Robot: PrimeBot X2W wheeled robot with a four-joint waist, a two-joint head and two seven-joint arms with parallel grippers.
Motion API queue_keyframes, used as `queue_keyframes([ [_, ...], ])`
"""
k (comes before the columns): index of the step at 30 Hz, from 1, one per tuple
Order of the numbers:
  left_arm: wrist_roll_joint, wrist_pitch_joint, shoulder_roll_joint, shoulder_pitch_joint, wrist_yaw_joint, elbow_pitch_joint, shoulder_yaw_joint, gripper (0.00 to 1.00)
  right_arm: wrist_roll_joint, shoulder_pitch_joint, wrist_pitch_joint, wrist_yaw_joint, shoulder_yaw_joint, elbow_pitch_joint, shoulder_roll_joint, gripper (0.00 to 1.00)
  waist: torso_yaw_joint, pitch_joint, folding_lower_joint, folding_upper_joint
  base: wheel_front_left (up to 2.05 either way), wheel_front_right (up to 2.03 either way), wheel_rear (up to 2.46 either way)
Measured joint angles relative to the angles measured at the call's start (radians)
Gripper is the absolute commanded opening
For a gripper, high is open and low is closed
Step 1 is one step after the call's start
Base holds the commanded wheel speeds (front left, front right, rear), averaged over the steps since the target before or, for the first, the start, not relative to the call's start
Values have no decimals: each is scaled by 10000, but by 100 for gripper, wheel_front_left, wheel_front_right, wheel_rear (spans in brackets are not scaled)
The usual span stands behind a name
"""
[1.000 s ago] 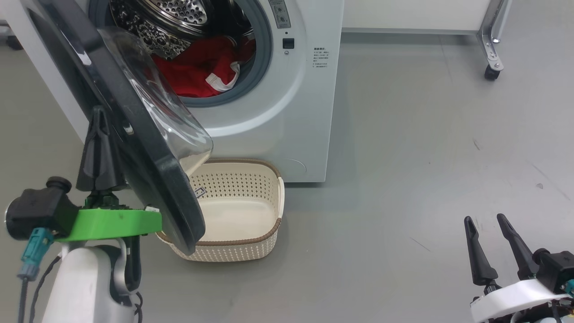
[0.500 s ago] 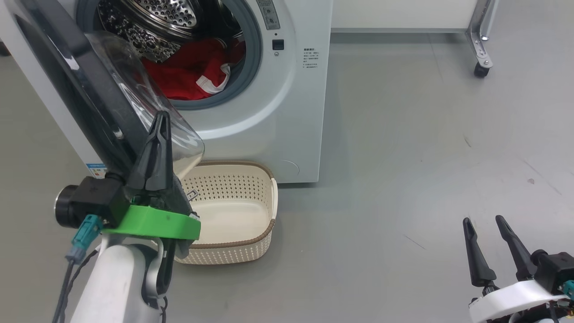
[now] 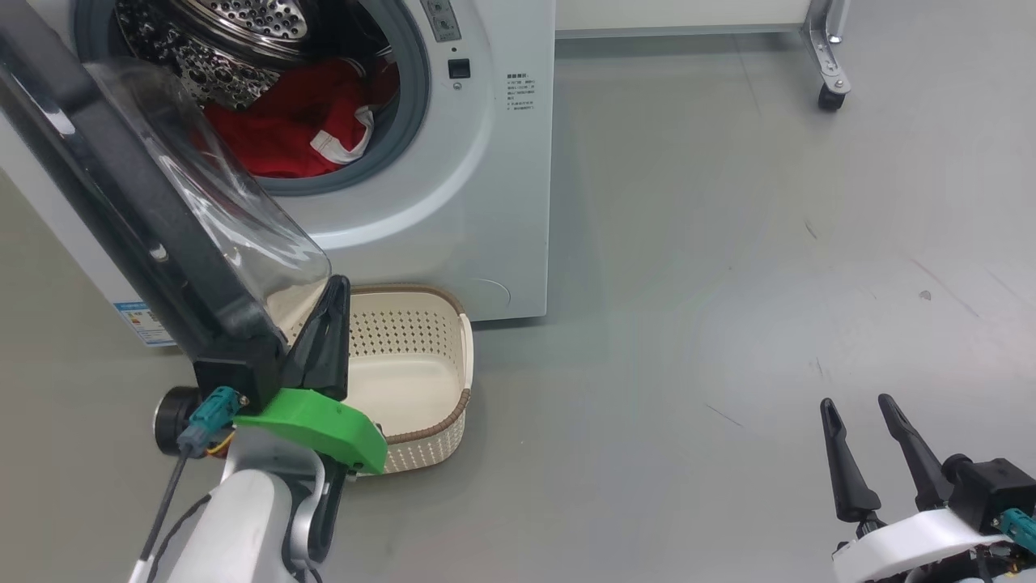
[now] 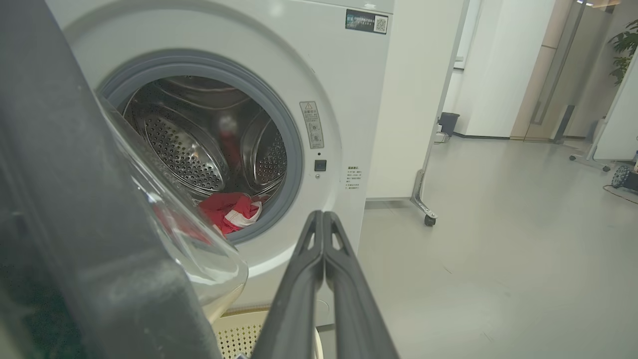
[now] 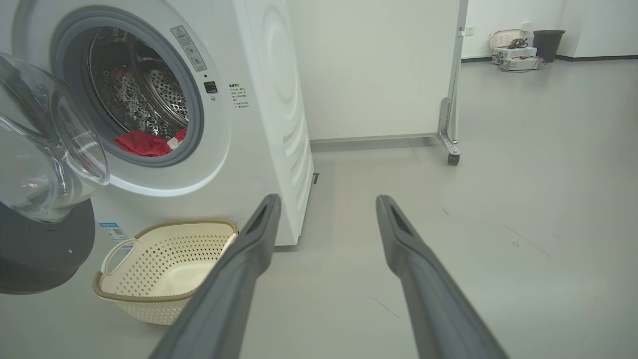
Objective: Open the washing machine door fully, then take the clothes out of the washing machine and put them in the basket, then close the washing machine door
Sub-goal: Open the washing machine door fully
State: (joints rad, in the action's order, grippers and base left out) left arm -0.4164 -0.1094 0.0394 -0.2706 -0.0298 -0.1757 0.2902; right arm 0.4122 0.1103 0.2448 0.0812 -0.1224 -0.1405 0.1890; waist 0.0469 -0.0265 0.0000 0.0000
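While ajar, door [image 3: 121,202] beside left fingers [image 3: 328,340].

washing machine [image 3: 477,210]: stands on the floor [image 3: 688,283], front toward the robot.
washing machine door [image 3: 121,210]: attached at the machine's left side, robot's reckoning; stands out at an angle before the machine's front, bowl window toward the opening.
clothes [image 3: 283,129]: in the machine's drum [image 3: 267,16], at its bottom, just behind the opening.
basket [image 3: 463,364]: on the floor just before the machine's lower front, partly beneath the door's lower edge; contact with the machine cannot be told.
left gripper [image 3: 339,282]: before the machine, just beside the door's lower edge, over the basket.
right gripper [image 3: 855,399]: well apart, right of and before the machine.
castor [image 3: 829,95]: on the floor right of the machine.
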Motion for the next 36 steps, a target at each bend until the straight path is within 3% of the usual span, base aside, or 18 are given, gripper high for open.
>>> queue_keyframes([
  [1, -169, 481, -2, 170, 263, -815, 109, 0, -2, -1, 0, 59, 151, -29, -23, 100, 149, -104, 0, 0, 0, 0, 0],
  [12, -324, 552, 0, 159, 686, -1394, -54, 0, -73, -1, 0, 102, 282, -59, -98, 100, 153, -187, 0, 0, 0, 0, 0],
  [36, -491, 94, -144, -26, 700, -2036, 148, 0, -117, 7, 0, 217, 734, -94, -318, 100, -802, -293, 0, 0, 0, 0, 0],
])
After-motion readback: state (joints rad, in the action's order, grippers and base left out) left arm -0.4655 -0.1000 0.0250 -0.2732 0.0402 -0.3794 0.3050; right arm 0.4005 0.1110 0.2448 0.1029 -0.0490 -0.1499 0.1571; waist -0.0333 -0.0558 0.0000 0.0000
